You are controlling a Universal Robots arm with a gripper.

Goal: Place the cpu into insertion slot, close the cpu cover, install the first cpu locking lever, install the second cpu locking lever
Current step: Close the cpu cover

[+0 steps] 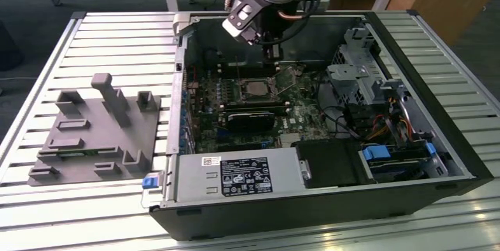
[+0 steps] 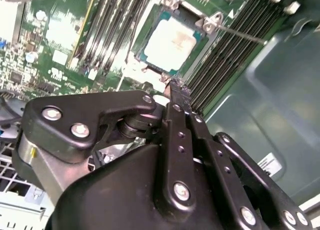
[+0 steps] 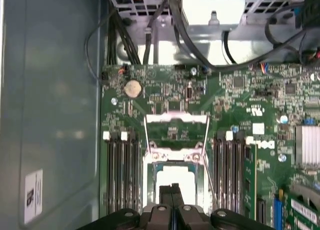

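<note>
The cpu lies flat in the insertion slot on the green board, its pale silver top showing; it also appears in the second wrist view and the exterior view. The cpu cover, a thin metal frame with a square window, is folded back off the slot. A thin locking lever stands off beside the slot. My gripper hovers just above the cpu's near edge, fingers shut together with nothing between them, and reaches down into the case.
Black memory slots flank the slot on both sides. A black card, a power supply, a drive cage and cables crowd the case. A grey fixture block stands at the exterior view's left.
</note>
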